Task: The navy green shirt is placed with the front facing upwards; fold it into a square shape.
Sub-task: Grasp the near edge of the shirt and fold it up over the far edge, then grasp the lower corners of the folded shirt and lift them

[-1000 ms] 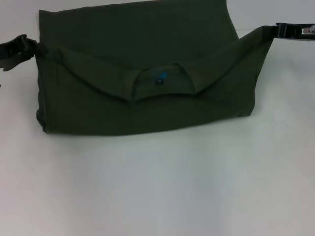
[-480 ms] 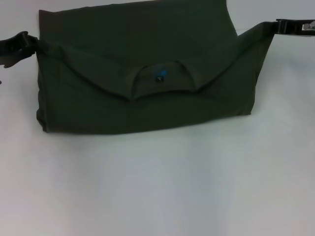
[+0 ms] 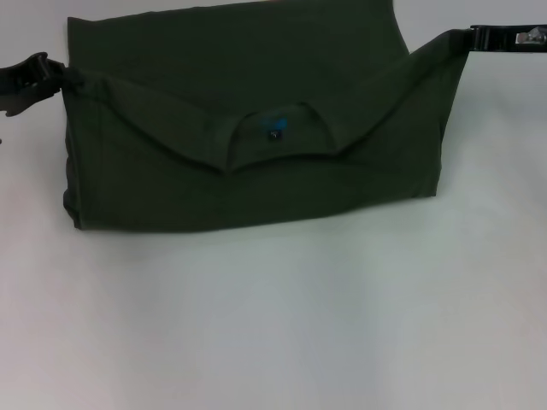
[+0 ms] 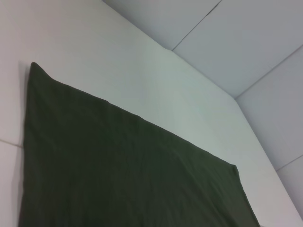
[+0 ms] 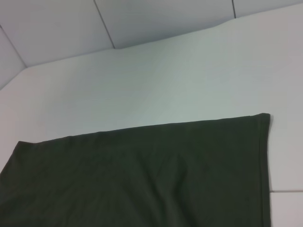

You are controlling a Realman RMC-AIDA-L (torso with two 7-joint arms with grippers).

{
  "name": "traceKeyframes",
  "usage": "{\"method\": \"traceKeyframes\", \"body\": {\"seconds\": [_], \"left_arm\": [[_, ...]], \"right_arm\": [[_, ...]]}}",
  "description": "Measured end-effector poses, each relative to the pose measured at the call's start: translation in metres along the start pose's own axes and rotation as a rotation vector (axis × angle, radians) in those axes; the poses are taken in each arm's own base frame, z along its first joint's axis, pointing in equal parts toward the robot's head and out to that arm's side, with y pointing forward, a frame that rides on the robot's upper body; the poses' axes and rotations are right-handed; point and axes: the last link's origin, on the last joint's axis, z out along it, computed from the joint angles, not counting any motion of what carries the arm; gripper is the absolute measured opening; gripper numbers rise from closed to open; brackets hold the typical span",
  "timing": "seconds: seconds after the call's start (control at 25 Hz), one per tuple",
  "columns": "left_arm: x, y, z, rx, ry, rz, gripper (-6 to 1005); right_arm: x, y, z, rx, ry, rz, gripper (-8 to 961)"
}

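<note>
The navy green shirt (image 3: 256,184) lies on the white table, its near part doubled over so the collar and blue neck label (image 3: 275,130) face up at the middle. My left gripper (image 3: 61,77) is shut on the lifted fold's left corner. My right gripper (image 3: 468,38) is shut on the right corner and holds it higher, so the cloth rises to a point there. The left wrist view shows only plain green shirt cloth (image 4: 118,165) spread flat, and so does the right wrist view (image 5: 142,175). No lettering shows.
White table (image 3: 273,325) runs wide in front of the shirt. Seams cross the tabletop (image 4: 9,142) beside the cloth, and grey panelled walls (image 5: 57,28) stand beyond the table's far edge.
Both grippers have carried the shirt's held corners a little farther away from me. The right corner rose most, and the collar fold shifted back with it.
</note>
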Motion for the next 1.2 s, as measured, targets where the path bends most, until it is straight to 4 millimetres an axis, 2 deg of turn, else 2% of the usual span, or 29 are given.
{"method": "traceKeyframes", "body": {"seconds": [0.48,0.96,1.0,1.2], "left_arm": [[0.003,0.004,0.002,-0.006,0.004,0.008,66],[0.003,-0.002,0.001,0.015,0.022,-0.044,80],[0.002,-0.002,0.001,0.016,0.021,-0.045,126],[0.002,-0.002,0.001,0.016,0.023,-0.049,348]], "right_arm": [[-0.003,-0.002,0.000,0.019,-0.016,-0.003,35],[-0.008,0.001,0.006,0.051,-0.001,-0.046,82],[-0.008,0.000,0.006,0.055,0.001,-0.050,86],[-0.018,-0.007,0.001,0.083,-0.017,-0.049,290]]}}
